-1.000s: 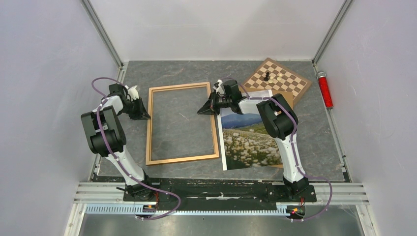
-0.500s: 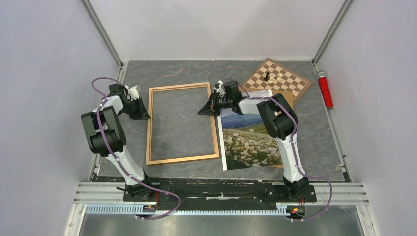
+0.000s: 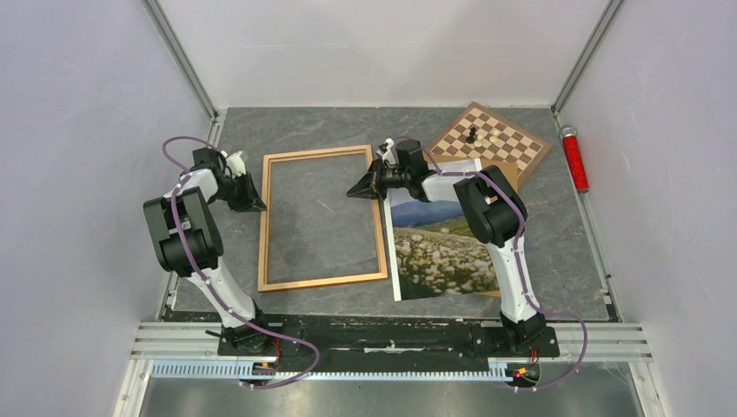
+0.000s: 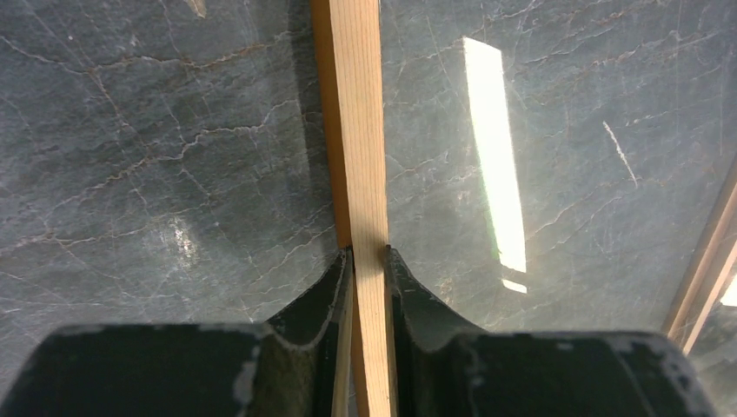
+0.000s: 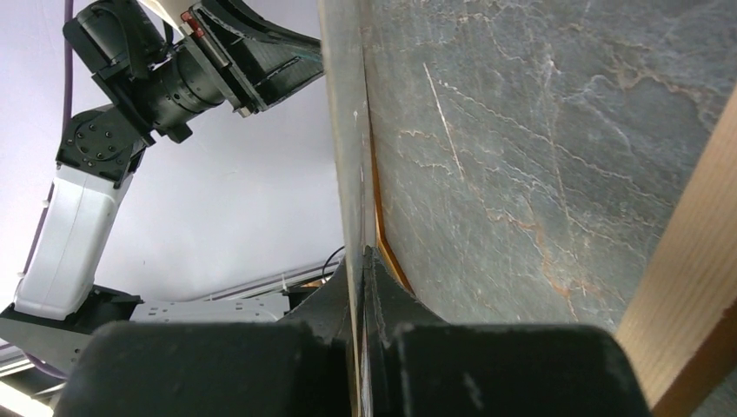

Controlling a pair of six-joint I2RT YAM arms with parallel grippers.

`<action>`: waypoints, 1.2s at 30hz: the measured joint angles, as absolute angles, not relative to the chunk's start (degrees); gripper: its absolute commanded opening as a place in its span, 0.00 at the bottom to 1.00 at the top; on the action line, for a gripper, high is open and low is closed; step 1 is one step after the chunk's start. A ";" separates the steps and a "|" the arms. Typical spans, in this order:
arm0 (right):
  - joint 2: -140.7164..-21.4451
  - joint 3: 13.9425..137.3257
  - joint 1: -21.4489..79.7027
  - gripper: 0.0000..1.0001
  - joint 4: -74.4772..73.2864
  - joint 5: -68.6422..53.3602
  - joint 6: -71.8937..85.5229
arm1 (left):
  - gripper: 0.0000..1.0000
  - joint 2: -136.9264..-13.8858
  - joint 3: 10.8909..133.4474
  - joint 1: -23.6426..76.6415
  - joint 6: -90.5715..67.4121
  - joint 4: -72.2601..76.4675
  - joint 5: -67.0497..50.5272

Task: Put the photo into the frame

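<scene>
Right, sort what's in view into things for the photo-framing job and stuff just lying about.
Job: the frame, its left rail clamped in the left fingers; the photo, lying beside it.
Lying about: chessboard with a few pieces; red cylinder; brown board under the photo.

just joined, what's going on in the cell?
Photo-framing job. The left gripper is clamped on the left rail of the frame, which lies flat on the table. The right gripper is shut, tip over the frame's opening near its right rail. The photo lies beside the frame, not yet in it.
</scene>
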State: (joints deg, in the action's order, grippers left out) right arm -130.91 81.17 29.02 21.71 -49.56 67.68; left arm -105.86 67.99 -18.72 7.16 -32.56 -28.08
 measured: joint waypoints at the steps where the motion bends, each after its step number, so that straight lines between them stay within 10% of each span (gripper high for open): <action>1: -130.91 81.17 29.02 0.00 22.04 -49.60 67.96 | 0.24 -105.86 67.99 -18.72 7.16 -32.56 -28.05; 16: -130.91 78.78 28.97 0.00 27.70 -50.41 72.53 | 0.46 -105.51 67.99 -18.46 7.14 -32.67 -27.59; 36: -130.91 76.86 28.97 0.00 29.52 -50.72 72.62 | 0.49 -104.18 69.06 -18.46 7.16 -34.15 -27.46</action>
